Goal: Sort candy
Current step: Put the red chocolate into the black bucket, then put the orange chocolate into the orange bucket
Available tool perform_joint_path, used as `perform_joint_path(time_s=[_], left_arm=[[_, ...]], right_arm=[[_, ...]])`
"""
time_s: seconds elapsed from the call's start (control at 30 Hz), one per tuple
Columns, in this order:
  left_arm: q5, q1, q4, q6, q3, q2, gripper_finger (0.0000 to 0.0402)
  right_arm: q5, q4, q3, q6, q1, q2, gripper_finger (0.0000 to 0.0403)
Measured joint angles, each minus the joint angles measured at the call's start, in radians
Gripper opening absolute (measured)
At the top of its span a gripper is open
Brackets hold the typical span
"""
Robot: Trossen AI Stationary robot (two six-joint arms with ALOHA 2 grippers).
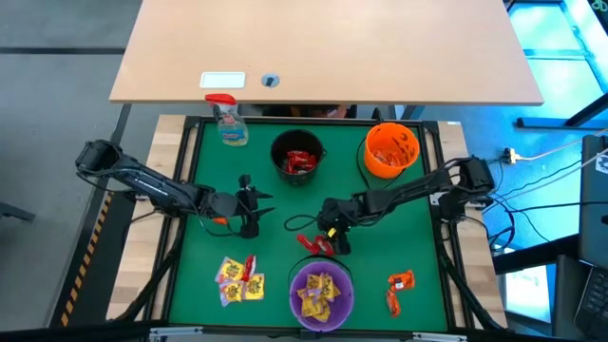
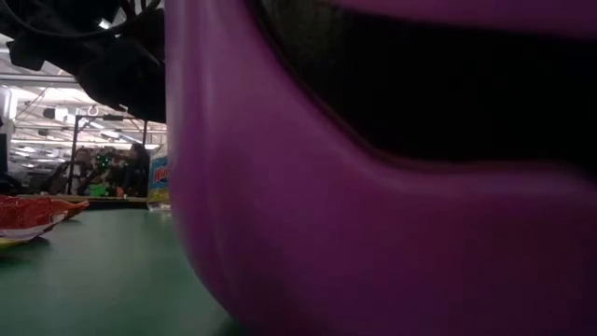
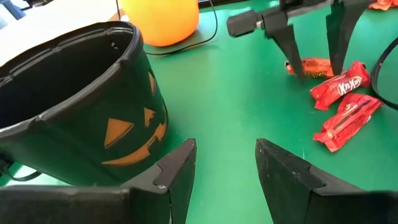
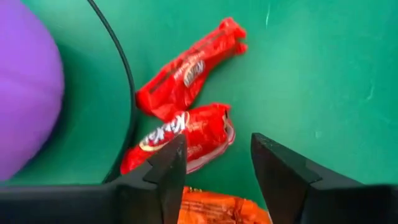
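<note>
Purple bowl fills the low view. Right claw, fingers apart and holding nothing, hangs over two red candy packets and an orange one lying just beside that bowl on the counter. Closing here risks pinching two overlapping wrappers together. Packets are flat, crinkly, glossy. Left claw waits apart beside the black bucket.
</note>
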Motion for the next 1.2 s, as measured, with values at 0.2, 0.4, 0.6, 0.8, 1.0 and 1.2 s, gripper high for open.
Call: perform_joint_path(time_s=[0.2,0.4,0.6,0.8,1.0,1.2], left_arm=[[0.000,0.000,0.000,-0.018,0.000,0.000,0.0157],[0.000,0.000,-0.012,-0.022,0.000,0.000,0.0157],[0.000,0.000,-0.042,-0.047,0.000,0.000,0.0157],[0.001,0.000,-0.045,-0.074,0.000,0.000,0.0157],[0.000,0.000,-0.044,-0.078,0.000,0.000,0.0157],[0.000,0.000,-0.044,-0.100,0.000,0.000,0.0157]], right_arm=[[-0.026,-0.010,0.000,0.061,-0.012,0.048,0.0193],[-0.059,-0.017,0.006,0.068,-0.022,0.088,0.0193],[-0.046,-0.022,0.003,0.067,-0.043,0.079,0.0172],[-0.043,-0.023,0.003,0.059,-0.074,0.058,0.0081],[-0.035,-0.036,0.001,0.060,-0.114,0.030,0.0007],[-0.042,-0.042,0.001,0.059,-0.140,-0.022,0.0013]])
